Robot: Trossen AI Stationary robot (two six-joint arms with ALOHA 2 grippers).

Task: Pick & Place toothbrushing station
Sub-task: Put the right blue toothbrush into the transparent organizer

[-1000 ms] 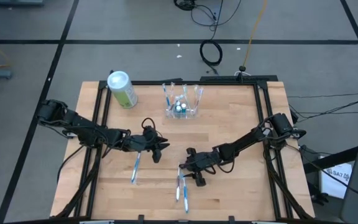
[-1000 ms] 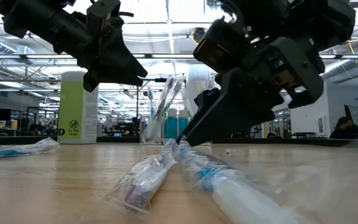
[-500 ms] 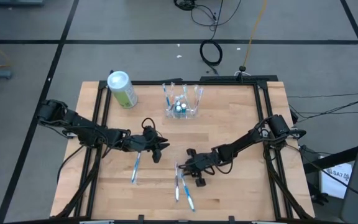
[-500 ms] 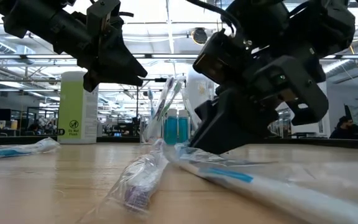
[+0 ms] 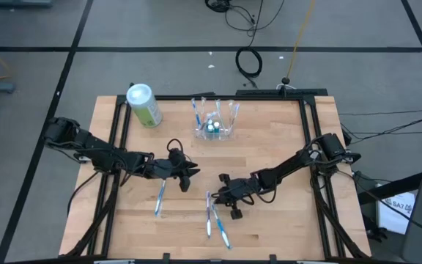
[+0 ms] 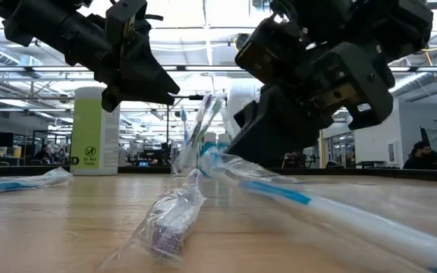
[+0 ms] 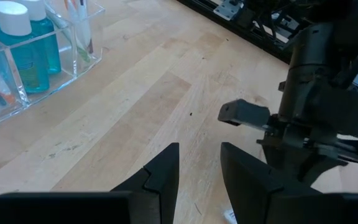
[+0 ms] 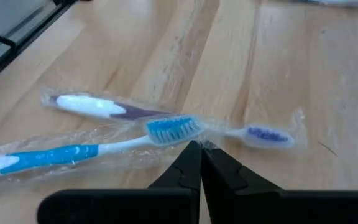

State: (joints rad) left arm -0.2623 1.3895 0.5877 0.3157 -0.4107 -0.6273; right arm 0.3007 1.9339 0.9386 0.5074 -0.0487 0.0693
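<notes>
Green canister [image 5: 144,105]: upright near the table's far left corner, white lid on top; in the low view it stands behind the left arm.
Left gripper [image 5: 189,176]: hangs above the wood left of centre, fingers [image 7: 166,174] parted with a gap between them, nothing held.
Lone toothbrush [image 5: 159,198]: wrapped, lying flat just in front of the left gripper.
Toothbrushing station [image 5: 215,125]: clear plastic holder at the far middle of the table, well apart from both grippers; brushes stand upright in its slots and blue bottles [image 7: 25,50] sit in its compartments.
Blue toothbrush [image 8: 92,151]: in clear wrap, head end pinched and lifted, handle slanting down to the table in the low view.
Purple toothbrush [image 8: 166,118]: wrapped, lying flat on the wood, crossing beside the blue one's head.
Right gripper [image 5: 215,198]: low over the table's near middle, fingers [image 8: 188,168] pressed together on the wrap at the blue toothbrush's head.
Table [image 5: 269,147]: bare wood planks, black frame rails along the sides.
</notes>
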